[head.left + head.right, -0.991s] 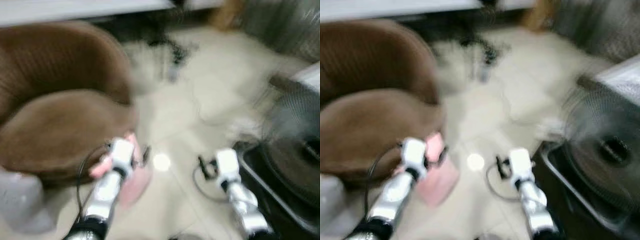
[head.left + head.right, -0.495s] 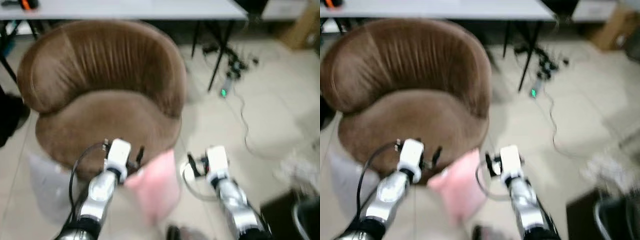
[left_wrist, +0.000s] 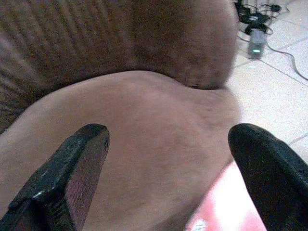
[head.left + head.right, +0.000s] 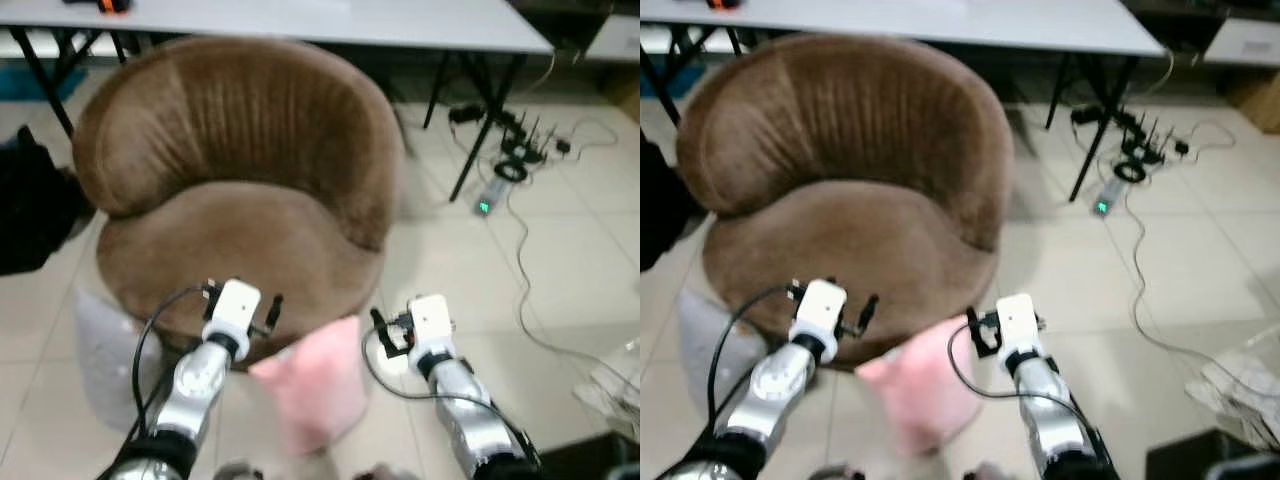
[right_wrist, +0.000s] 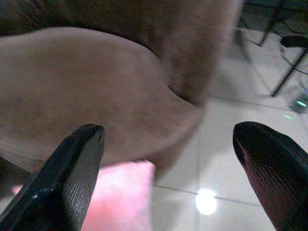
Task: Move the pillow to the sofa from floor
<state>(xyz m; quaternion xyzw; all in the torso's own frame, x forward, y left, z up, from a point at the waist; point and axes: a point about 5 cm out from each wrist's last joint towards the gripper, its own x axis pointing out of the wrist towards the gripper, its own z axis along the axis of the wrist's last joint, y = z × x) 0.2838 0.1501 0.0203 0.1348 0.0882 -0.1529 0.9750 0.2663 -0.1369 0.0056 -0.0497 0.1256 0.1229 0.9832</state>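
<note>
Left pincer (image 3: 163, 159) and right pincer (image 5: 168, 159) both spread wide, holding nothing, raised side by side with pink pillow (image 4: 312, 385) low between and beneath them, on or just above the floor (image 4: 560, 270), touching sofa's front edge — contact with either arm not clear. To do well: drop both pincers onto pillow's two sides, close evenly, lift clear of seat rim. Beyond the fingers: brown sofa (image 4: 240, 200) seat straight ahead, so carry forward over cushion centre, release only once fully over it, avoid cables (image 4: 510, 160) off right pincer's far side.
</note>
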